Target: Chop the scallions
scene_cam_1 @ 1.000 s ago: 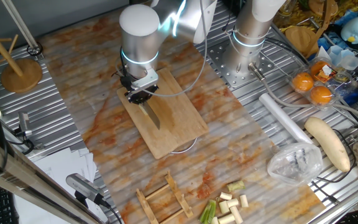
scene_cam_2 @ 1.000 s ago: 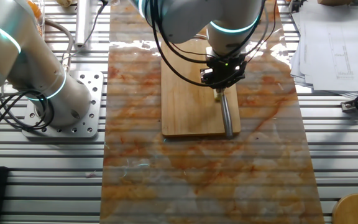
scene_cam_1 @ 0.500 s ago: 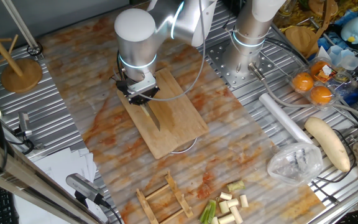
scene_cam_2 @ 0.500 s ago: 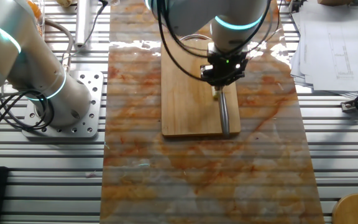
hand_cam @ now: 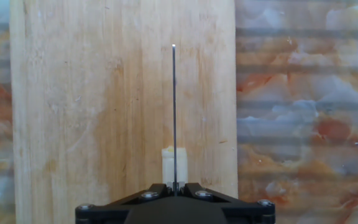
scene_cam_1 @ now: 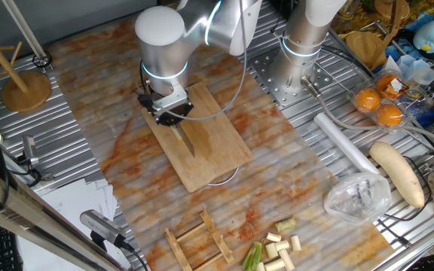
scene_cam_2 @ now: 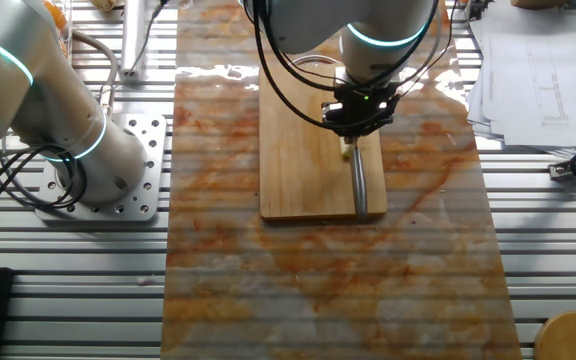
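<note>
My gripper point(scene_cam_1: 170, 114) is shut on a knife point(scene_cam_1: 184, 139) over the wooden cutting board point(scene_cam_1: 217, 143). Seen from the hand, the blade point(hand_cam: 173, 106) runs edge-on straight ahead from the gripper point(hand_cam: 174, 185), above the board point(hand_cam: 92, 93). One short pale scallion piece point(hand_cam: 166, 163) lies on the board right under the blade's base. In the other fixed view that piece point(scene_cam_2: 345, 149) shows just left of the knife point(scene_cam_2: 359, 185), below the gripper point(scene_cam_2: 358, 125). A pile of scallions point(scene_cam_1: 276, 247), cream and green segments, lies near the table's front edge, far from the board.
A small wooden rack point(scene_cam_1: 198, 239) lies beside the scallion pile. At the right are a crumpled plastic bag point(scene_cam_1: 359, 197), a long white radish point(scene_cam_1: 398, 172), a white roll point(scene_cam_1: 345, 144) and oranges point(scene_cam_1: 379, 105). A second arm's base point(scene_cam_1: 304, 38) stands behind the board.
The gripper and knife have hardly moved over the board. The scallion piece under the blade has stayed put.
</note>
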### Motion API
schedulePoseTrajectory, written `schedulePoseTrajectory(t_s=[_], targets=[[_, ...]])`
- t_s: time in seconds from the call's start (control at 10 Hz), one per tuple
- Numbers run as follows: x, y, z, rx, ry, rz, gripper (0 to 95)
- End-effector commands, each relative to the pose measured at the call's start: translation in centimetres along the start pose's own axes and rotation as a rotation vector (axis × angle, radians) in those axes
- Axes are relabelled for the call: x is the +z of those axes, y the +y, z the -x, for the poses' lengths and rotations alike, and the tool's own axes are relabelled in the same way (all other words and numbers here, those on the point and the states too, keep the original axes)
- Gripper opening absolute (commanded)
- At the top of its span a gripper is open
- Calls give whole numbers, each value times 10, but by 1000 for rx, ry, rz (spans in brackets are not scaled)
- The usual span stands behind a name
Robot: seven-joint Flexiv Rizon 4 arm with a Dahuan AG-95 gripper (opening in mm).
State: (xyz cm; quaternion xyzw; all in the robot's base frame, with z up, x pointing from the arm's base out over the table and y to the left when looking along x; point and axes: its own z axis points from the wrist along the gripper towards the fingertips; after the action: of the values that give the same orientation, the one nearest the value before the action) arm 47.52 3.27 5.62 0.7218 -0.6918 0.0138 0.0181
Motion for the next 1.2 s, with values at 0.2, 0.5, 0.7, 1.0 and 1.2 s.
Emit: schedulePoseTrajectory(t_s=[0.2,0.5,0.7,1.0,1.2], targets=[[31,1,-13,-19,29,-19,0],[32,1,-13,-22,17,-33,0],[13,2,-4,8,16,-12,0],[-3,5,2,20,18,6,0],[-4,6,2,22,7,14,0]])
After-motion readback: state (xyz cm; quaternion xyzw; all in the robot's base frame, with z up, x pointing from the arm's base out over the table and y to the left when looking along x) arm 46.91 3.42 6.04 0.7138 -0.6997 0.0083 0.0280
